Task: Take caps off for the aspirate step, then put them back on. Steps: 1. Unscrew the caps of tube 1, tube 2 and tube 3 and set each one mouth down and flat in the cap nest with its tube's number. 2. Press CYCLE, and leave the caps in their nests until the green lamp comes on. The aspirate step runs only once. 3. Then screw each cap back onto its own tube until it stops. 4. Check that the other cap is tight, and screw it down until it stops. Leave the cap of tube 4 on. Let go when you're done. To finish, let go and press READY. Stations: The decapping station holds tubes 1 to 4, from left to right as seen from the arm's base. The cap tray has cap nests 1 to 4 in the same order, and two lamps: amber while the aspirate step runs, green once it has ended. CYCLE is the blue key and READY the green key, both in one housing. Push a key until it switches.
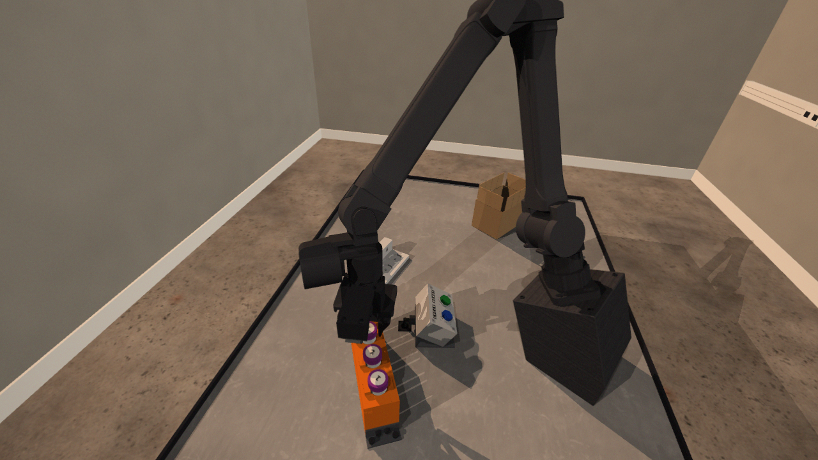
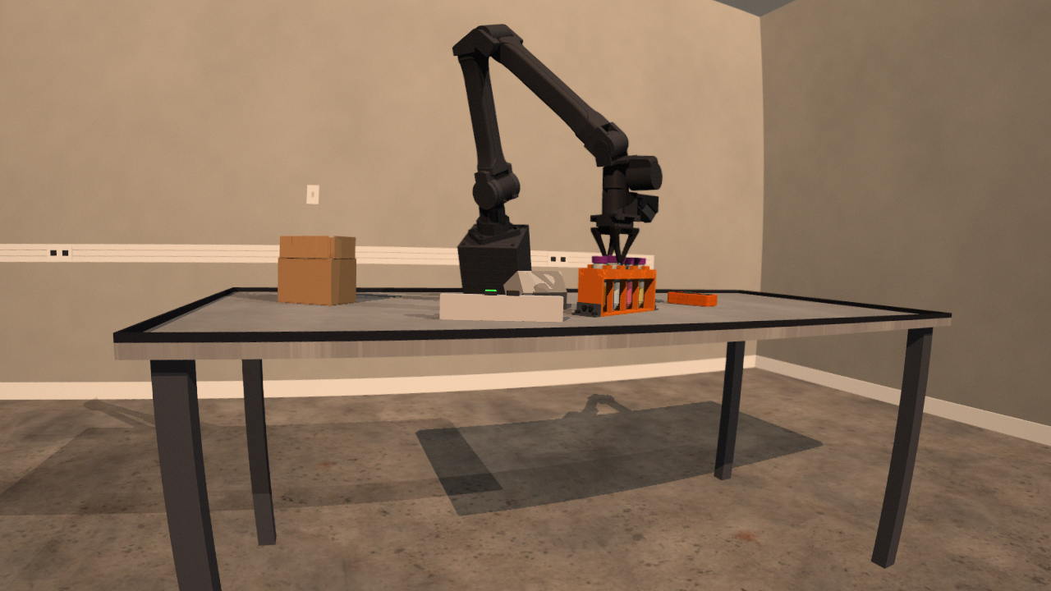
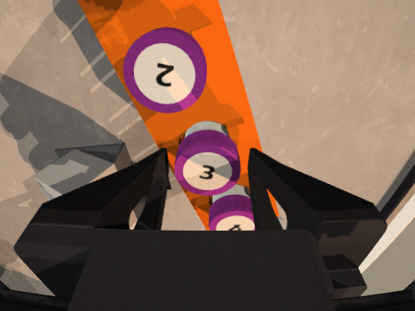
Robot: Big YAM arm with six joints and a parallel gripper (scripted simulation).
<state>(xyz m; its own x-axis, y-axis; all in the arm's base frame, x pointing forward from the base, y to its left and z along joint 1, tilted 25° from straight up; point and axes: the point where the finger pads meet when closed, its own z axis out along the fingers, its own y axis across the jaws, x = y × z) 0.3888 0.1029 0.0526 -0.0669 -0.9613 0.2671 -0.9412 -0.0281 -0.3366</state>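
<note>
The orange decapping station holds the tubes. Purple-rimmed cap 1, cap 2, cap 3 and cap 4 sit on their tubes. Cap 4 is hidden in the top view. My gripper is open, its fingers on either side of cap 3 with gaps. On the white cap tray the green lamp is lit; the top view shows only part of the tray. The housing carries the green READY key and blue CYCLE key.
An open cardboard box stands toward the far end of the table. A low orange block lies beyond the station. A small black part sits between housing and station. The table has a raised black rim.
</note>
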